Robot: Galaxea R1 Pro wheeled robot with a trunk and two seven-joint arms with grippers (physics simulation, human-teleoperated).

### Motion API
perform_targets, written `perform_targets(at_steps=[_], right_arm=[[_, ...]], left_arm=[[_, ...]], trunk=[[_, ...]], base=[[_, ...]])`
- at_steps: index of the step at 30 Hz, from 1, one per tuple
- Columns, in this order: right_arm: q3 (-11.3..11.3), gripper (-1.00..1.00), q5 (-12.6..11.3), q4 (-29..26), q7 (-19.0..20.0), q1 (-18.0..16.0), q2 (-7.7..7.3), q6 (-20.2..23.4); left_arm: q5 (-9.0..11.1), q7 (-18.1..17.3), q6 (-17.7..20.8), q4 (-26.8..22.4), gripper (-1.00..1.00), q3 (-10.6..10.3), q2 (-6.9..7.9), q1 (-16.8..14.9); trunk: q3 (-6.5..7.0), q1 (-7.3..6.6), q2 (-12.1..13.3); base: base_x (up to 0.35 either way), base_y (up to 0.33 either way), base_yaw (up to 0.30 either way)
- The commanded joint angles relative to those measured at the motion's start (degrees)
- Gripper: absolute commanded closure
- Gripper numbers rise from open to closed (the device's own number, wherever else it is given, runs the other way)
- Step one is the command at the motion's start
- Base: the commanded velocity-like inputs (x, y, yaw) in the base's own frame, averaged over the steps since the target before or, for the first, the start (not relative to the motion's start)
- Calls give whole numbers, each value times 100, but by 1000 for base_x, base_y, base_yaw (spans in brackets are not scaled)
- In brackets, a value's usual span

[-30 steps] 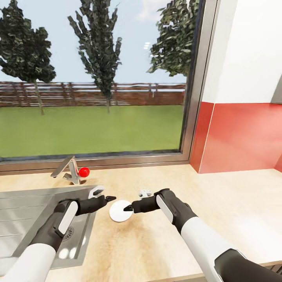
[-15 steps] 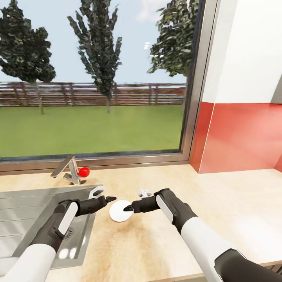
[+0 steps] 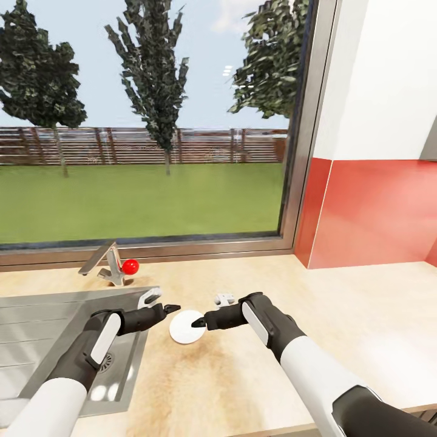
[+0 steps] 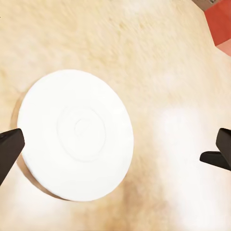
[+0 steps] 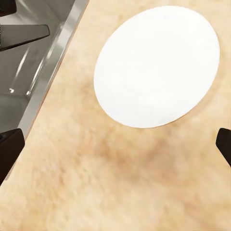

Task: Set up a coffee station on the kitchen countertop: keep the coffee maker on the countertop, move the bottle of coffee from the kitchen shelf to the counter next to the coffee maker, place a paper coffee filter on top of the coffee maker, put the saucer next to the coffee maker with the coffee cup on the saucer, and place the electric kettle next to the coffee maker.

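A flat white saucer (image 3: pixel 186 326) lies on the light wooden countertop (image 3: pixel 340 315), just right of the sink. My left gripper (image 3: pixel 161 303) hovers at the saucer's left rim, open, its jaws wide apart. My right gripper (image 3: pixel 212 311) hangs at the saucer's right rim, also open and holding nothing. In the left wrist view the saucer (image 4: pixel 79 131) sits below and between the spread fingertips (image 4: pixel 9 150). The right wrist view has the saucer (image 5: pixel 156 65) ahead of the gripper, apart from its fingertips (image 5: pixel 9 150). The coffee maker, bottle, filter, cup and kettle are out of view.
A steel sink (image 3: pixel 42 340) takes up the counter's left part, with a faucet (image 3: pixel 106 262) and a red knob (image 3: pixel 130 266) behind it. A large window (image 3: pixel 145 121) runs along the back. A red backsplash (image 3: pixel 376 209) closes the right side.
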Motion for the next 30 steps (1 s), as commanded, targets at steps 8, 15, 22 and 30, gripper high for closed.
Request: perform_targets(at_steps=[8,15,22,30], right_arm=[[3,-100,15,-6,20,-2,0,16],[1,-100,15,1,19,-2,0,17],[-1,-100,15,2,16,-2,0,16],[3,-100,15,29,15,-1,0,16]], left_arm=[[3,-21,34,0,-100,9,-2,-2],[5,-21,34,1,-100,15,-2,-2],[5,-21,38,3,-100,16,-2,3],[3,-21,42,8,-100,17,-4,9]], trunk=[[-3,2,-5],[-3,2,-5],[-3,2,-5],[-3,2,-5]], base=[[46,0,0],[169,0,0],[28,0,0],[1,0,0]])
